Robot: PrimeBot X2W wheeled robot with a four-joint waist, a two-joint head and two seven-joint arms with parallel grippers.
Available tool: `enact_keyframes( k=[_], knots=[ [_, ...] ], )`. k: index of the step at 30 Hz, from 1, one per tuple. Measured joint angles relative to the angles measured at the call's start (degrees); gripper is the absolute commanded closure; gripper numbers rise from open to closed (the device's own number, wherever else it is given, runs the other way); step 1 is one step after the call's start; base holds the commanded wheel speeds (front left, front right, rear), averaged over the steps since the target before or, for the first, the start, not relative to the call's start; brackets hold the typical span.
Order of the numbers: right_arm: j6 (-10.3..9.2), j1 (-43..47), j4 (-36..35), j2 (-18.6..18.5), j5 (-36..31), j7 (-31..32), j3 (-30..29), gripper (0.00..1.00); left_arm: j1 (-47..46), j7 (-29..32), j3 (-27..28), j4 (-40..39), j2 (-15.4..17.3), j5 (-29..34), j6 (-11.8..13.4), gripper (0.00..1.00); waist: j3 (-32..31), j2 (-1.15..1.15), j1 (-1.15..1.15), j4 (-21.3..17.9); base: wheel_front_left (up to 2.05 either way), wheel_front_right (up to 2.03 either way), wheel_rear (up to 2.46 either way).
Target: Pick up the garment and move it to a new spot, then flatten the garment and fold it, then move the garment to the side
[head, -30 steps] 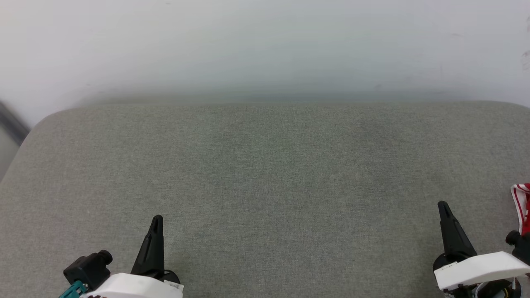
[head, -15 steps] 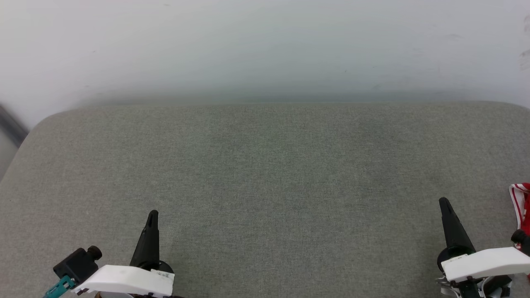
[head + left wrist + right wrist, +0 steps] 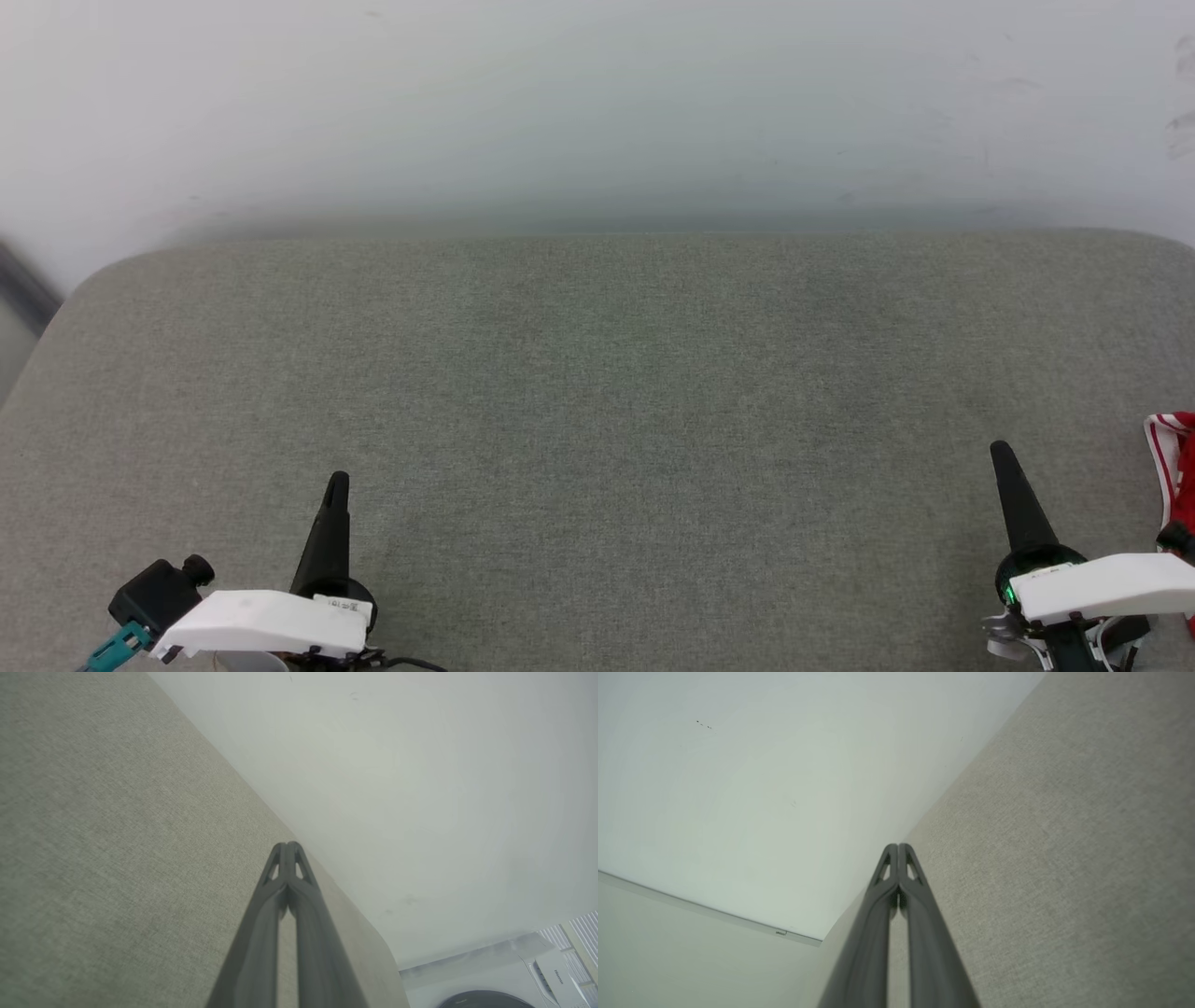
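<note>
A sliver of the garment (image 3: 1174, 467), red with red-and-white striped trim, lies at the far right edge of the head view on the grey padded surface (image 3: 616, 392); the rest is out of frame. My right gripper (image 3: 1001, 454) stands just left of it, apart from it, shut with nothing held. Its wrist view shows the right gripper (image 3: 897, 848) with tips pressed together. My left gripper (image 3: 337, 483) is at the lower left, also shut and empty. In the left wrist view the left gripper (image 3: 288, 846) has its tips together above the grey fabric.
A white wall (image 3: 597, 103) rises behind the grey padded surface. The surface's rounded corner (image 3: 103, 275) is at the far left. A white washing machine (image 3: 495, 980) shows at the bottom right of the left wrist view.
Both arms have turned slightly, nearly in place. The left gripper shifted a little left. Both stayed shut.
</note>
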Motion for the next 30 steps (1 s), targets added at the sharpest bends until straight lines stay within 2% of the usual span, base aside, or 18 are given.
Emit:
enact_keyframes(
  k=[30],
  knots=[
    [0.0, -1.86, 1.43, 0.89, 15.26, 3.27, -1.42, 1.0, -2.55, 4.55, 1.97, 2.26, 0.04, -17.15, -0.01, 1.0, -0.39, 0.0, 0.0, -0.47, 0.0, 0.0, 0.0]
  ],
)
